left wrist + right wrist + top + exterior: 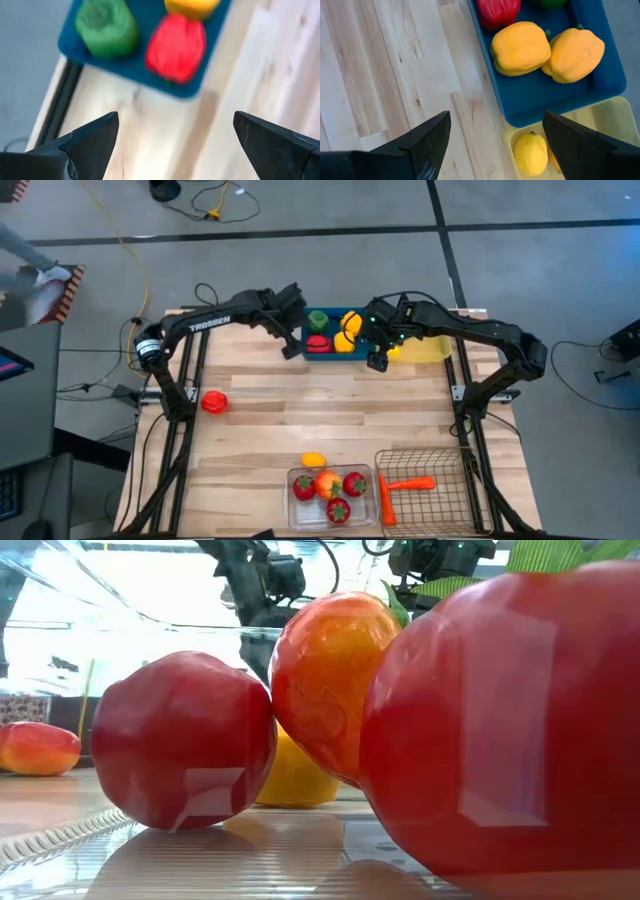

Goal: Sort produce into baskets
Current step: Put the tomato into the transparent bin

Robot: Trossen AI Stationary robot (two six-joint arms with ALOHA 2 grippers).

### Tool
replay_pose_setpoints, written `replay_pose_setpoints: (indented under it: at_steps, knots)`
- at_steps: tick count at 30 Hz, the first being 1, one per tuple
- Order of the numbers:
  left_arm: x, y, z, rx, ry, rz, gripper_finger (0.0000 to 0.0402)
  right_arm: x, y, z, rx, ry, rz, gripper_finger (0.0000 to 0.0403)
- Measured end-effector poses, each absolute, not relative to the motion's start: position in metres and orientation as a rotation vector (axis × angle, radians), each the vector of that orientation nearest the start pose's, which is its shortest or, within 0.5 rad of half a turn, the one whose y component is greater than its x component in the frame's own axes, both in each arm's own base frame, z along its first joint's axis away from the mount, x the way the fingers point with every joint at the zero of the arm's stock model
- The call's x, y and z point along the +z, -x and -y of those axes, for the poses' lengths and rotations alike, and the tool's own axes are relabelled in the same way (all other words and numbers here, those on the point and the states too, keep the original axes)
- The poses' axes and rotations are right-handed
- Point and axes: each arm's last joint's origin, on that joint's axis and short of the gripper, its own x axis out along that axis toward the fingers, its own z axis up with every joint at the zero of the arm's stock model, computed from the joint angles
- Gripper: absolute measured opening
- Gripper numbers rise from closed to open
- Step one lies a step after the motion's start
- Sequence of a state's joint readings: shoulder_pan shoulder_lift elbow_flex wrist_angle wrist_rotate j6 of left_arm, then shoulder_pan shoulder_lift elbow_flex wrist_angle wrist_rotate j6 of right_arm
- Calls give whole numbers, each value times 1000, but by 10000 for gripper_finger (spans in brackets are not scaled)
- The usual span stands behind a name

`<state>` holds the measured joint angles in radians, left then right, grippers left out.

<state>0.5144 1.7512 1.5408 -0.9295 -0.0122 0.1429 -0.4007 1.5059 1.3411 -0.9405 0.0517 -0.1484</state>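
Note:
The blue tray (330, 352) at the table's far middle holds a green pepper (318, 319), a red pepper (318, 343) and two yellow peppers (346, 330). The yellow tray (430, 346) beside it holds a lemon (393, 351). My left gripper (291, 343) is open and empty over the table at the blue tray's left edge; its wrist view (175, 145) shows the green pepper (106, 27) and the red pepper (176, 46). My right gripper (378, 360) is open and empty over the near edge where the two trays meet (495, 142).
A red piece of produce (214, 402) lies on the table at the left. The clear bin (296, 515) at the near edge holds several red and orange fruits, with a lemon (313, 460) just behind it. The wire basket (440, 460) holds two carrots (408, 483).

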Motion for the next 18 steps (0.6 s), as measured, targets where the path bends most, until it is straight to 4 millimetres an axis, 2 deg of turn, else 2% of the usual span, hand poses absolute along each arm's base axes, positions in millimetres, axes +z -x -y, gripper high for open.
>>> replay_pose_setpoints:
  at_steps: [3, 8, 12, 18]
  knots:
    - [290, -304, -172, 363, 202, -1254, 381, 299, -274, 118, -321, -61, -1123, 343]
    - [290, -282, -159, 341, 255, -1428, 381, 299, -274, 118, -321, -61, -1123, 343]
    - [292, -266, -149, 360, 262, -1427, 381, 299, -274, 118, -322, -61, -1123, 343]
    - [290, -230, -129, 382, 278, -1434, 381, 299, -274, 118, -322, -61, -1123, 343]
